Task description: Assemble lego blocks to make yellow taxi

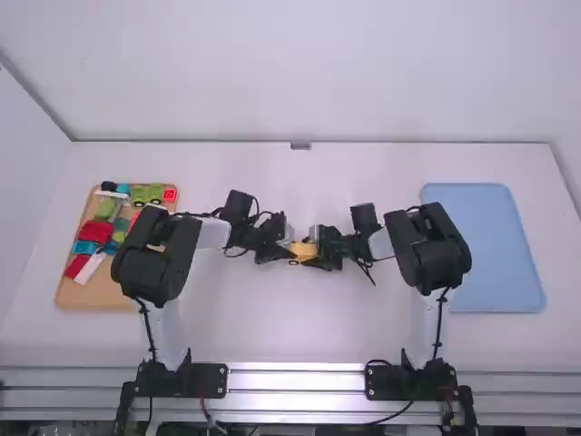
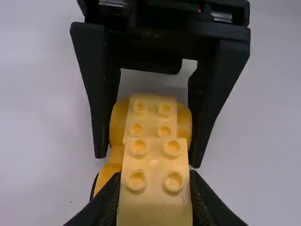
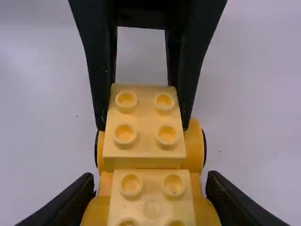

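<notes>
My left claw (image 1: 290, 247) and my right claw (image 1: 314, 254) meet over the middle of the table (image 1: 300, 327), with the yellow car (image 1: 303, 248) between them. I have my left claw closed on the raised block (image 2: 155, 207) at 1 end of the car, its 2 fingers pressed against opposite sides. That block carries 4 studs on top and sits higher than the studded section (image 2: 151, 113) beyond it.

My right claw is clamped on the other end, 1 finger against each rounded fender (image 3: 97, 212); the lower studs lie between those 2 fingers. A dark wheel (image 3: 204, 148) shows beside the raised block, at the end my left claw grips. I can't tell whether the car touches the table.

Out on my left sits a wooden tray (image 1: 102, 297) of mixed blocks (image 1: 95, 232); on my right, a blue tray (image 1: 484, 247).
</notes>
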